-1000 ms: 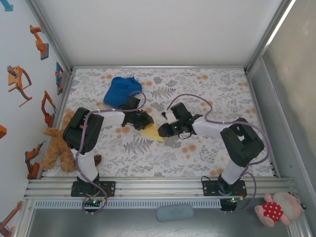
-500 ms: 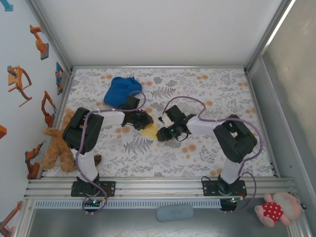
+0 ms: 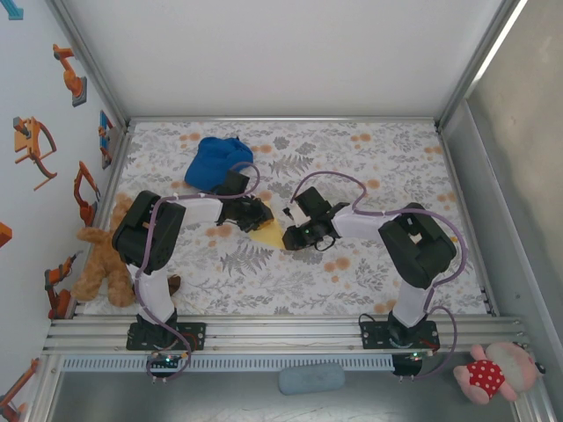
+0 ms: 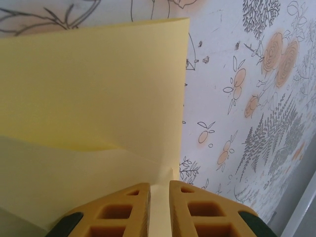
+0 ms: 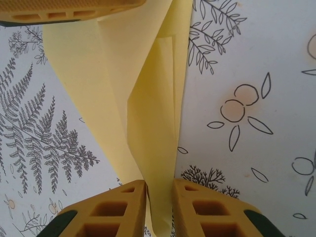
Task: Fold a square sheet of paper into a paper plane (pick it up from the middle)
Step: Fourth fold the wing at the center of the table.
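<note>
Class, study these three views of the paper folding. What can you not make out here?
Top view: the yellow paper is mostly covered by the left claw and right claw; its outline and folds are unreadable.
Left wrist view: the paper runs off the left edge.
Right wrist view: its upper end goes behind an orange finger at the top edge.
Top view: the left arm covers part of the blue cap.

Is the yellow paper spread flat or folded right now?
Folded: the yellow paper shows overlapping layers and creases, lying at the fingers of the left gripper and right gripper.
</note>
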You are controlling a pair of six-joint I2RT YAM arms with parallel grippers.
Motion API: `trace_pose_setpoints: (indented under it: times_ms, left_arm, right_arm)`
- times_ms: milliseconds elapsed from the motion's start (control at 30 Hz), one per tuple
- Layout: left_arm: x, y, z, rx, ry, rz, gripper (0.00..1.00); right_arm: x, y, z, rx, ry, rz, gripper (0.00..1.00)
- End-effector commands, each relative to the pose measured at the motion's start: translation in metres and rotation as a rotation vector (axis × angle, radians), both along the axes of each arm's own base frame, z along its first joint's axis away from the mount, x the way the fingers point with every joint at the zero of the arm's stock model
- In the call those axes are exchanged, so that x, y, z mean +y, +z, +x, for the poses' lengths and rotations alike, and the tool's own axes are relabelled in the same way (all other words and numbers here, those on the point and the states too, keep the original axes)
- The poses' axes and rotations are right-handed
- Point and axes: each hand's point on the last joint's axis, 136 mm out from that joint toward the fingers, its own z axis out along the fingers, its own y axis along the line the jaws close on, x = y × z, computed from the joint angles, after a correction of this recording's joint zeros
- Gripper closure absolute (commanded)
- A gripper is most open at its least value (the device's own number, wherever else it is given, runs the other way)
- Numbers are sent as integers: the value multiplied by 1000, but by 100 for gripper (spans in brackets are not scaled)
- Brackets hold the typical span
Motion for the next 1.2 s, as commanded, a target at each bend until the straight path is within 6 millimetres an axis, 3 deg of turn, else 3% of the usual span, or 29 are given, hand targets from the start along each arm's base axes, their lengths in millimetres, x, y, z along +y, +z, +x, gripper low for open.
trace_pose_setpoints:
  times_ms: [0, 233, 467, 633, 900, 1167]
  left_arm:
    - [0, -1, 2, 7, -16, 7, 81]
    - [-2, 2, 3, -2, -16, 0, 81]
    - [-7, 26, 3, -63, -21, -45, 80]
    - [-14, 36, -9, -84, -43, -65, 80]
    - [-13, 31, -24, -75, -60, -42, 81]
    - [-14, 21, -21, -58, -53, -24, 82]
  right_arm:
    - [0, -14, -13, 71, 3, 1, 80]
    - [-1, -18, -16, 103, -15, 17, 83]
    - [-2, -18, -16, 103, -19, 18, 83]
    - [-3, -19, -16, 104, -23, 17, 83]
    - [-4, -20, -15, 106, -29, 19, 83]
    - [-5, -19, -14, 105, -33, 22, 83]
